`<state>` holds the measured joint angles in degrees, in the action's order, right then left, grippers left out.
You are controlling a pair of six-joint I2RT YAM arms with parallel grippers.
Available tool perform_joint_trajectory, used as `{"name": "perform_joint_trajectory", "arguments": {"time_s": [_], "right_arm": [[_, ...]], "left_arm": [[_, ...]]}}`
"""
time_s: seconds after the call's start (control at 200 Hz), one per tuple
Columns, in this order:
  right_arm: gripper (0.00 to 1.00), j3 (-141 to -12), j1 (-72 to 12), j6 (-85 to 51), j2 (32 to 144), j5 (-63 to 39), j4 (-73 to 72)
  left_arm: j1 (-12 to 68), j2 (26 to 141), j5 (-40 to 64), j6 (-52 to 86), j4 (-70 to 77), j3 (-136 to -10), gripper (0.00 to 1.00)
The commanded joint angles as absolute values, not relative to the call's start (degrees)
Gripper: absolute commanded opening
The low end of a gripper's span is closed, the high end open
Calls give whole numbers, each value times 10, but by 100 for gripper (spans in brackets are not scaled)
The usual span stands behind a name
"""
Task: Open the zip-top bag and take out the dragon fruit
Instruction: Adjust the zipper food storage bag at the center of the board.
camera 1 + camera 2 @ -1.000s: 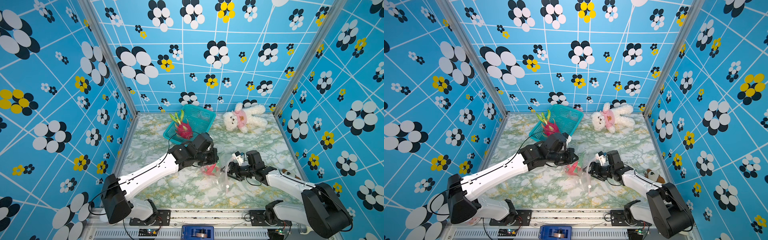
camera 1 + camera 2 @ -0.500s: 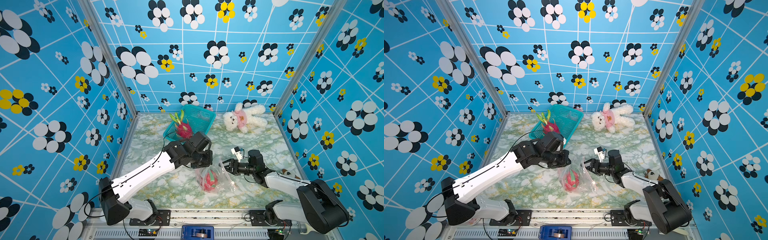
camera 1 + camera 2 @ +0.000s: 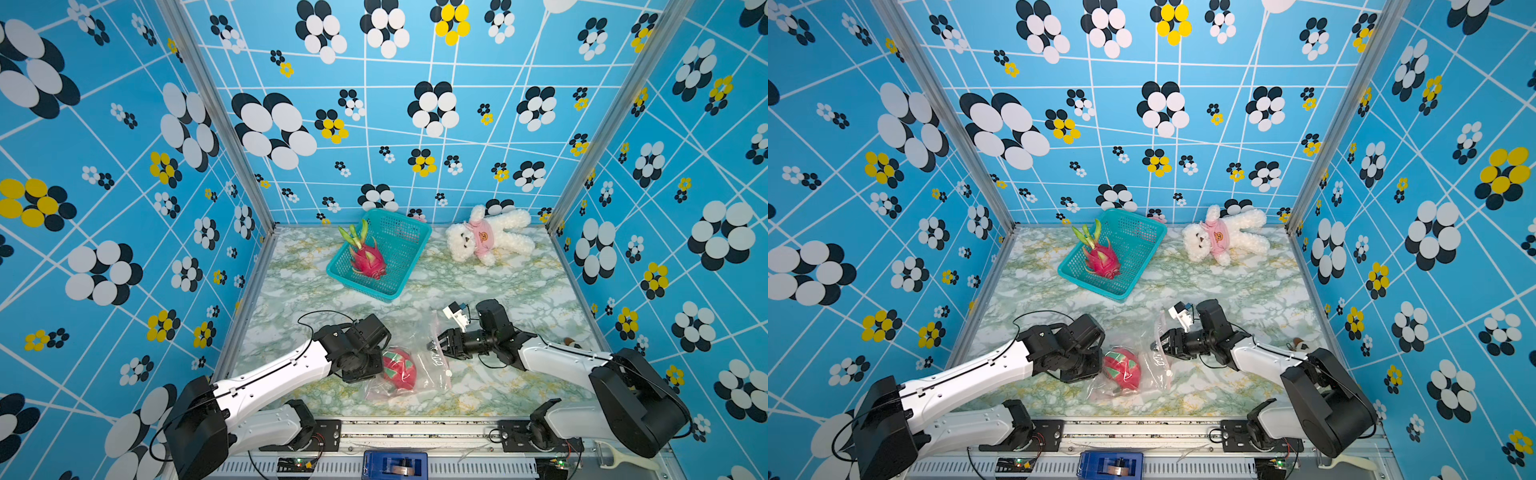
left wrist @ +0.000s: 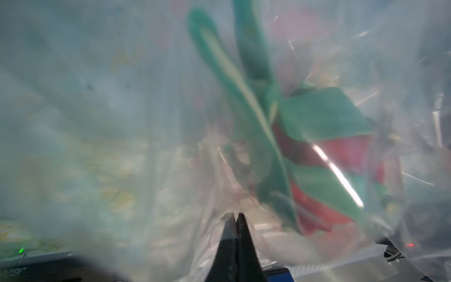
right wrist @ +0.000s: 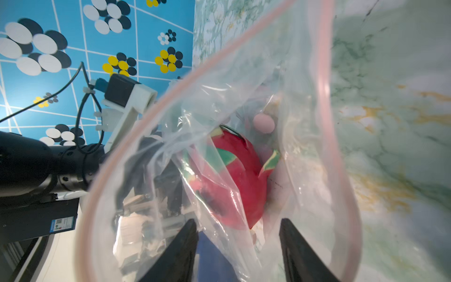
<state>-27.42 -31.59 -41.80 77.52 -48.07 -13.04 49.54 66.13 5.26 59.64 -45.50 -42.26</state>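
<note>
The clear zip-top bag [image 3: 432, 368] [image 3: 1156, 365] lies crumpled near the table's front. A red and green dragon fruit [image 3: 400, 369] [image 3: 1123, 369] [image 5: 234, 180] shows inside it. My left gripper [image 3: 379, 365] [image 4: 236, 214] is shut, pinching the film at the bag's closed end, beside the fruit [image 4: 324, 166]. The bag's pink zip strip [image 5: 325, 80] gapes in a wide loop. My right gripper [image 3: 436, 347] [image 3: 1158, 345] [image 5: 238, 234] is at that mouth, jaws apart. Loose film lies between its fingers [image 5: 188, 246], and the fruit sits just past the tips.
A teal basket [image 3: 357, 286] at the back holds a second dragon fruit [image 3: 366, 258]. A white teddy bear [image 3: 492, 239] lies at the back right. A small brown toy [image 3: 571, 343] sits by the right arm. A white peeler [image 3: 623, 459] rests on the front rail.
My left gripper has drawn back toward the front and lowered the bag with the fruit onto the table. The right gripper has moved left to the bag's mouth and its jaws have narrowed.
</note>
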Motion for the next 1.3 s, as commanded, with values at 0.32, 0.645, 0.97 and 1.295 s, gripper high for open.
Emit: {"name": "perform_joint_trajectory", "arguments": {"time_s": [0.32, 0.645, 0.97, 1.295], "right_arm": [[59, -403, -388, -303, 777, -334, 149], [50, -467, -378, -254, 725, -260, 290], [42, -477, -394, -280, 847, -404, 143], [56, -476, -428, -285, 891, -431, 110]], "left_arm": [[511, 715, 37, 612, -351, -370, 0], [487, 728, 36, 579, -327, -361, 0], [474, 772, 54, 549, -270, -370, 0], [472, 854, 67, 536, -225, -396, 0]]}}
